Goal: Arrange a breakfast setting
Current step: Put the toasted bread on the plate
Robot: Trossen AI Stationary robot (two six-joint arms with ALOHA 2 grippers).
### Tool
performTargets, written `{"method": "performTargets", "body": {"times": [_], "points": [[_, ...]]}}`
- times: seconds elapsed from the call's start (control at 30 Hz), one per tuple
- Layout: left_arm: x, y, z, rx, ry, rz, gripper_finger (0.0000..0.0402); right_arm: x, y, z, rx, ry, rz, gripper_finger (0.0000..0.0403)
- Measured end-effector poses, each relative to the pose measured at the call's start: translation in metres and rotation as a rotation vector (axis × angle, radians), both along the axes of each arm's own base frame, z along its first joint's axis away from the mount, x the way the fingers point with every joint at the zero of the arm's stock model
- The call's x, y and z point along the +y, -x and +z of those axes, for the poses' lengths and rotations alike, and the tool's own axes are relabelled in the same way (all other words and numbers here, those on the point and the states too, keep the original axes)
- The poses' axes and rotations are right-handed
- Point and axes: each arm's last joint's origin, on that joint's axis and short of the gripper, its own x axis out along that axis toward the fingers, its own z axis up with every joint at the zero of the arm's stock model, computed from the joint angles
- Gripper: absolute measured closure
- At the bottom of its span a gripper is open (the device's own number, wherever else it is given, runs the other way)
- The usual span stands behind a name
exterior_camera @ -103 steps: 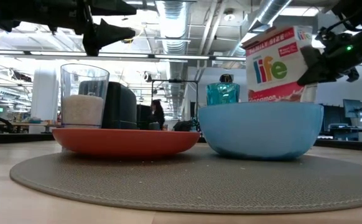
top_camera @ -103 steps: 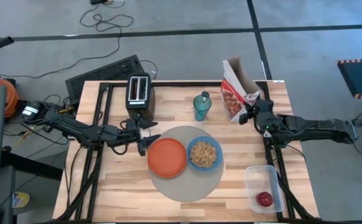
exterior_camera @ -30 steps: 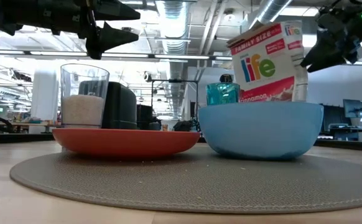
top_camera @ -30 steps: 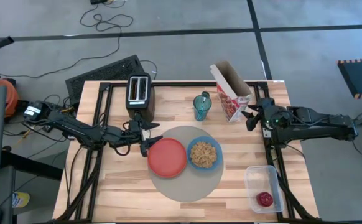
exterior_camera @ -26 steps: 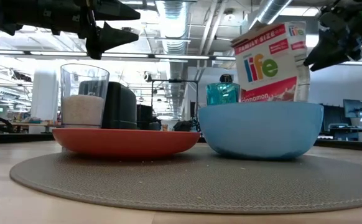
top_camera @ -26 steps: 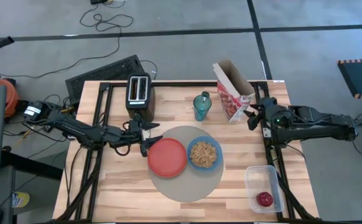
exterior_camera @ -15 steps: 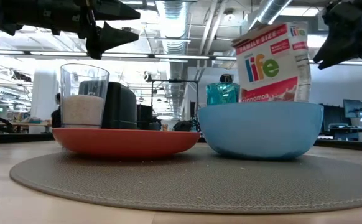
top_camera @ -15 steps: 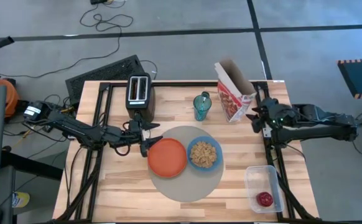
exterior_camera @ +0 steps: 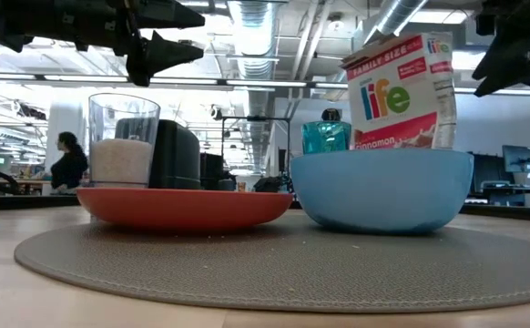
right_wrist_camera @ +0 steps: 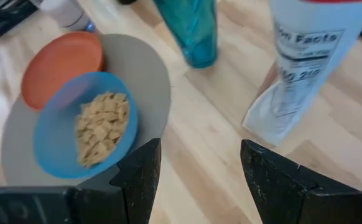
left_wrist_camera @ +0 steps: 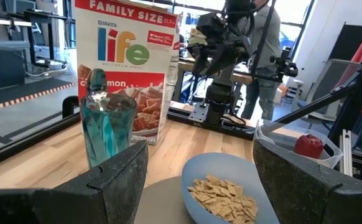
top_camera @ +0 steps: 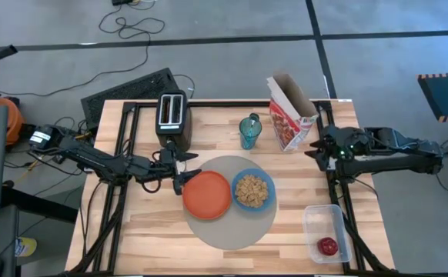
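Wood bench (top_camera: 301, 208) carries everything. Round mat (top_camera: 232, 227) sits mid-bench. Cereal box (top_camera: 287, 115) stands upright at the far right side, top flap open, just beside the tumbler (top_camera: 249, 131). Black toaster (top_camera: 173, 117) at the far left edge.

On the mat: plate (top_camera: 206, 194) on the left half, bowl (top_camera: 252, 190) touching it on the right; the bowl holds cereal squares. Tumbler off the mat, behind it, between toaster and box.

Clear tub (top_camera: 325, 231) at the near right corner with a red fruit (top_camera: 328, 246) inside. In the low view a clear glass (exterior_camera: 123, 139) part-filled with something white shows behind the plate; cannot tell from it whether the glass is on the plate or behind it.

Left tool (top_camera: 179, 171) hovers at the plate's left edge, above the bench, fingers apart, holding nothing; its wrist view shows the tumbler, box and bowl through the gap. Right tool (top_camera: 314, 147) is right of the box, near it but clear of it, fingers apart and empty; its wrist view looks down on the bowl, plate, mat, tumbler base and box side.

A person (exterior_camera: 65, 160) stands far back in the room in the low view; another figure is behind the right arm in the left wrist view.
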Motion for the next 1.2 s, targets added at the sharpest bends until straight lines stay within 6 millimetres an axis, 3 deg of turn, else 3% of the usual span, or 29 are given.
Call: {"method": "performTargets", "body": {"times": [0.27,0.47,0.8,1.0,1.2], "points": [[-0.001,0.0,0.0,0.0,-0.004,-0.019,0.0125,0.01,-0.002,0.0,-0.036,-0.096,0.067,0.0154],[-0.001,0.0,0.0,0.0,-0.004,-0.022,0.0125,0.024,-0.014,-0.004,-0.106,-0.138,0.174,0.0154],[-0.001,-0.002,0.002,0.013,0.001,-0.027,0.0125,0.052,-0.031,-0.017,-0.042,-0.162,0.286,0.0154],[-0.008,-0.015,0.027,0.135,-0.02,-0.016,0.0125,0.075,-0.039,-0.017,-0.075,-0.127,0.376,0.0154],[-0.005,-0.021,0.08,0.301,0.011,0.083,0.0125,0.09,-0.042,-0.022,-0.065,-0.032,0.402,0.0154]]}}
